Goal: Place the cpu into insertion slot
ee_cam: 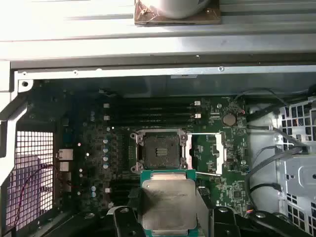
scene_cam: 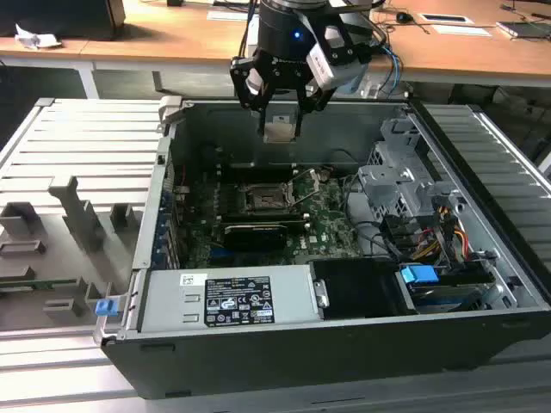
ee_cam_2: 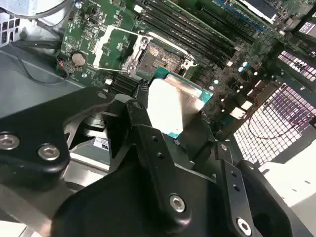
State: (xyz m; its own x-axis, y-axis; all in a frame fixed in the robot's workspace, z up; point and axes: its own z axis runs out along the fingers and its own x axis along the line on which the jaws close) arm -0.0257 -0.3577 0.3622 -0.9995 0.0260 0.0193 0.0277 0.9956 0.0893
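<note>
My gripper [scene_cam: 280,127] hangs above the open computer case [scene_cam: 344,344], shut on the cpu [scene_cam: 280,129], a small square chip with a dull silver top. In both wrist views the cpu [ee_cam_2: 175,106] [ee_cam: 168,202] sits clamped between the black fingers [ee_cam_2: 136,116], its green edge showing. The insertion slot [scene_cam: 267,198] lies below on the green motherboard, a dark square socket with a silvery frame and its lid and wire lever swung open. The insertion slot [ee_cam: 159,150] [ee_cam_2: 158,57] holds nothing, and the chip hovers well above it, just off to one side.
A grey power supply [scene_cam: 228,297] with a white label fills the case's front. A long black card [scene_cam: 254,232] lies just in front of the socket. A metal drive cage [scene_cam: 405,185] and cables crowd the exterior view's right. A grey fixture tray [scene_cam: 69,215] sits outside on the left.
</note>
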